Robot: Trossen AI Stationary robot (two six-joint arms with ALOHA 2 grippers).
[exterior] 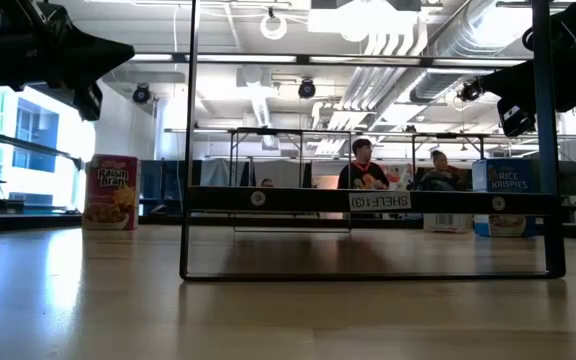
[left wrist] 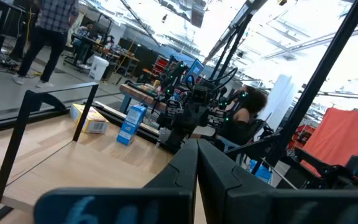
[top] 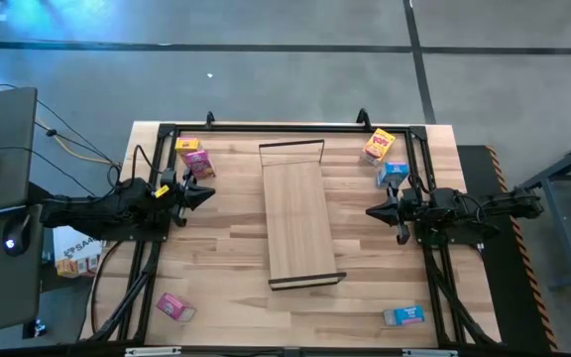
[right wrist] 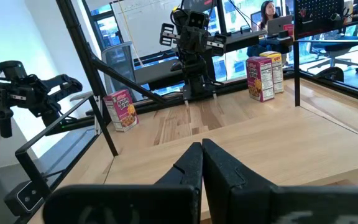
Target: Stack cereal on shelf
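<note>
The long, pale light-wood shelf plank with thin black end frames (top: 298,213) lies flat at mid-table, its long axis running from the near edge to the far edge. Small cardboard cereal boxes sit apart from it: yellow (top: 187,145) and pink (top: 199,164) far-left, yellow (top: 379,145) and blue (top: 394,173) far-right, pink (top: 174,307) near-left, blue (top: 403,315) near-right. The left gripper (top: 204,195) and right gripper (top: 374,210) flank it, fingers closed together, holding nothing.

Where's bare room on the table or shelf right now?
The long pale wood shelf plank is bare end to end. Tabletop is bare between it and each end effector, left and right. Crowded: pink and yellow boxes, yellow and blue boxes.
</note>
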